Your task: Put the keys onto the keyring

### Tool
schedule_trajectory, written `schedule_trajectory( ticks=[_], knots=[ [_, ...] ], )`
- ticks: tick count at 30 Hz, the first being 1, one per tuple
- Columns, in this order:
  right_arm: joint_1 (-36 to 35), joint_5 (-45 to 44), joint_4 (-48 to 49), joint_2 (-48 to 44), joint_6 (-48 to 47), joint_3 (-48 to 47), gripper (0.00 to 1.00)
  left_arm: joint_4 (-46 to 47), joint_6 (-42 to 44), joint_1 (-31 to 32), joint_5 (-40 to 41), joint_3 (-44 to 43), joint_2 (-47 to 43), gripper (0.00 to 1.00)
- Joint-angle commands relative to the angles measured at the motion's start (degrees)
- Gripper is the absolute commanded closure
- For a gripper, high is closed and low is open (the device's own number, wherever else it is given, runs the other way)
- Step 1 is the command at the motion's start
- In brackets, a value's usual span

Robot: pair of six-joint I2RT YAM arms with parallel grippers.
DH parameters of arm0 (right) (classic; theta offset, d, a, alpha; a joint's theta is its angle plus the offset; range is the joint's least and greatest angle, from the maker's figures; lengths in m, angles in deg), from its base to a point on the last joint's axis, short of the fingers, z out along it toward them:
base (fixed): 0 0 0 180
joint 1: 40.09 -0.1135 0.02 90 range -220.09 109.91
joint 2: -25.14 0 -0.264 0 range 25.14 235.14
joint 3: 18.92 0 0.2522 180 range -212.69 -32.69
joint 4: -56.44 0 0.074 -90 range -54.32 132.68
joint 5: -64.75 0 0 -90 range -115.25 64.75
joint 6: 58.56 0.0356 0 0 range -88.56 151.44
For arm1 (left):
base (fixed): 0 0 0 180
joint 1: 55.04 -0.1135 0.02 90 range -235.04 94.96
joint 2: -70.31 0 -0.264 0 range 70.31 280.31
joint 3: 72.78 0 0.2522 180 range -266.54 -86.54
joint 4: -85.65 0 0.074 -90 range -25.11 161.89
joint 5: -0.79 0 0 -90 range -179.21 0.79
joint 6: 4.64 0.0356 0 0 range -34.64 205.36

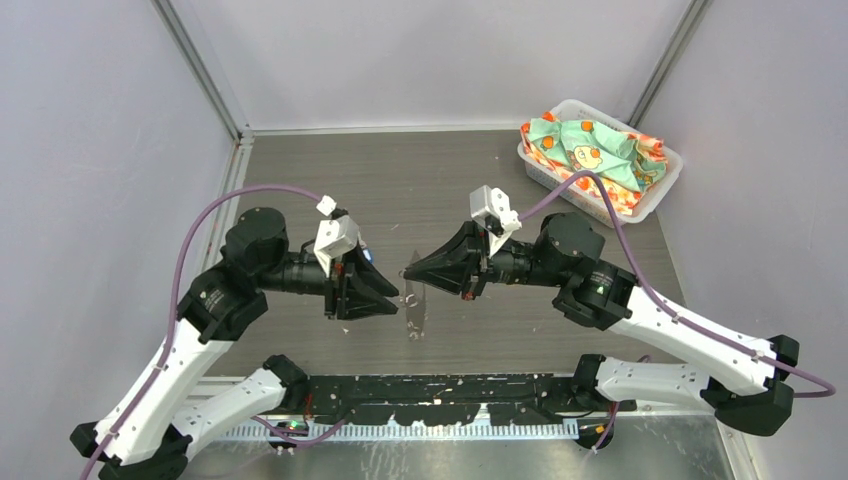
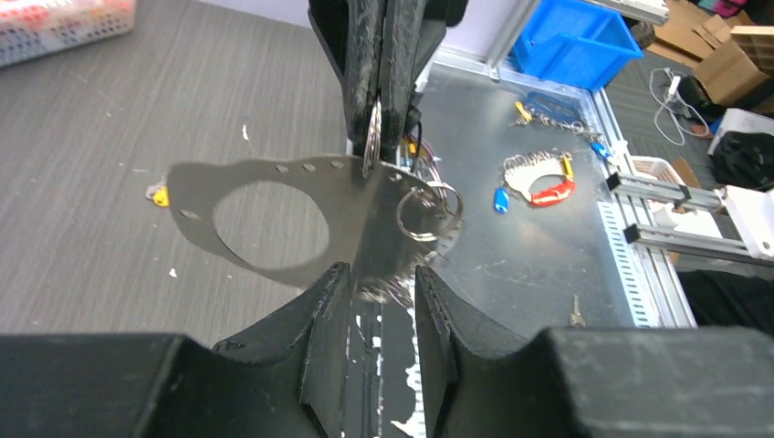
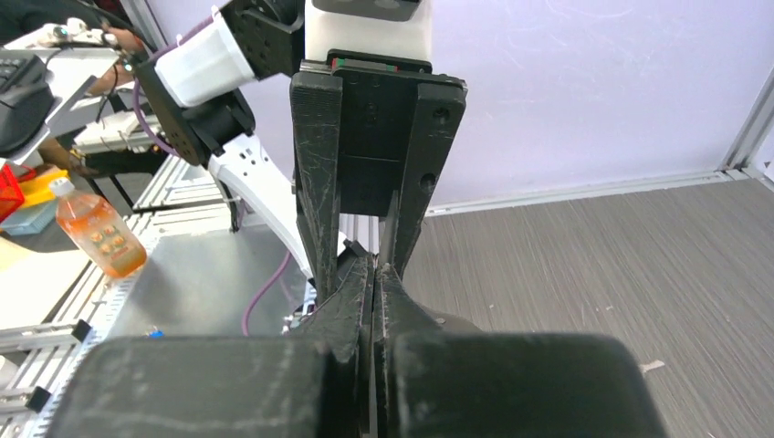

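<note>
Suspension is the point of this pose: the keyring [image 2: 363,239] — a flat grey loop with one wide round opening and a row of small holes along its rim — hangs in the air between the two arms, above the worktop [image 1: 330,170] rather than resting on it. The right tool [image 2: 374,146] reaches in sideways with its jaws pressed together on a small wire ring at the loop's upper edge, and that pinch alone seems to carry it. Gripping the small ring leaves the opening and the lower rim free, which is likely why the hold sits there. A pair of small wire rings [image 2: 425,212] dangles at the loop's side, just beside that grip.

The left tool [image 2: 381,274] faces the loop from the opposite side with its jaws apart, one finger on either side of the lower edge; whether the pads touch the metal I cannot tell. My reading is that it stands ready to steady the loop or take a fresh hold, so the loop does not swing while a key is threaded.

A yellow key head [image 2: 160,194] shows, at the far tip of the loop — whether it hangs from the loop or lies on the worktop behind is unclear. A blue-headed key lies on the metal surface, not on the loop, so the task looks unfinished.
</note>
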Motion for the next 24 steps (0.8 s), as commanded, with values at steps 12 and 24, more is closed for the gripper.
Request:
schedule_trajectory(
  ticks=[12,24],
  knots=[
    [-1.91,-2.33,18.88,0.14,4.60,4.46,0.99,18.94,-10.31,-0.06,-0.42,1.98,-0.81,0.70],
    [-3.55,-2.91,21.80,1.56,5.22,6.51,0.99,20.46,-11.08,-0.07,0.23,1.55,-0.93,0.71]
  ],
)
